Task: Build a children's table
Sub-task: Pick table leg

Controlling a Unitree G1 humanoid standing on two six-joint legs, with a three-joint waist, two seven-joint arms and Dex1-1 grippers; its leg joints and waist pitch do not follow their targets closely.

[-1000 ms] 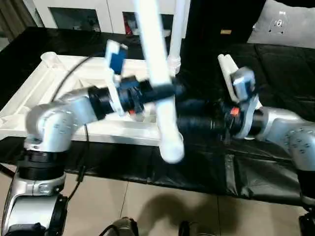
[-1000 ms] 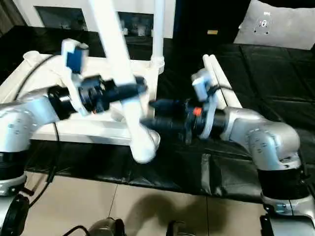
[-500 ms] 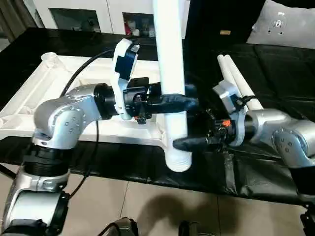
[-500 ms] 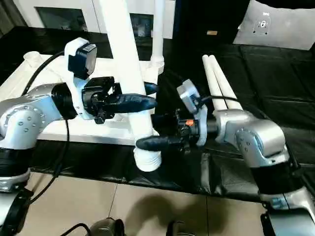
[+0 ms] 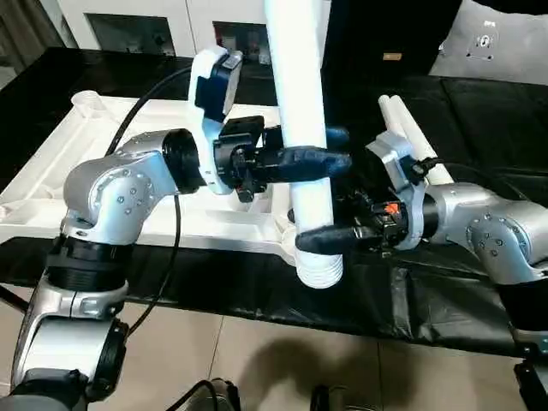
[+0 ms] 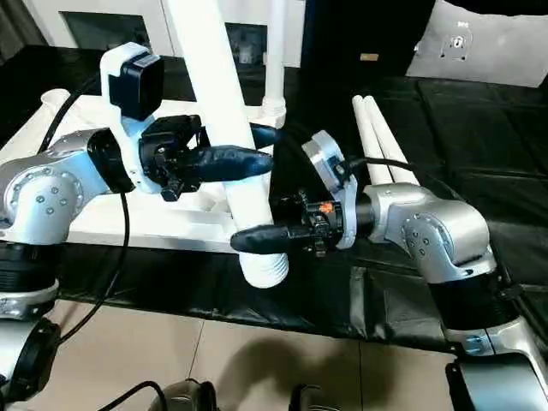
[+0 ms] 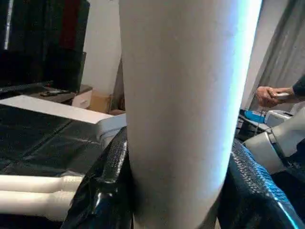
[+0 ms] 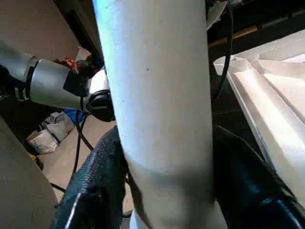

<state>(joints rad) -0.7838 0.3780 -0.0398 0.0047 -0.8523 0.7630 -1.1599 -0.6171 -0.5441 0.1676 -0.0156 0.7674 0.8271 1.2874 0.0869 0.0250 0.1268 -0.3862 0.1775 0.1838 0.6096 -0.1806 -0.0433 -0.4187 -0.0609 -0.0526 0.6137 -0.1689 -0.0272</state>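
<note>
White plastic leg [image 5: 301, 128] stands near-upright in the air above the near edge of the black surface [image 5: 479, 120], pinched mid-shaft by the left end effector [image 5: 318, 160], its ribbed end hanging just below the right end effector [image 5: 330, 238], whose black fingers sit either side of the shaft. Right grip not confirmed, can't tell if it's clamped. Tabletop [image 5: 77, 163] lies underside-up behind the left arm; two more legs [image 5: 409, 141] lie behind the right arm.

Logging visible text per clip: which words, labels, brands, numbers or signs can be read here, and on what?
No text reads legibly.
A small round mark on the white pad at the back right: too small to read.
A small yellowish tag on the dark panel behind the table: too small to read.
The held leg and table top: plain white, no markings.
</note>
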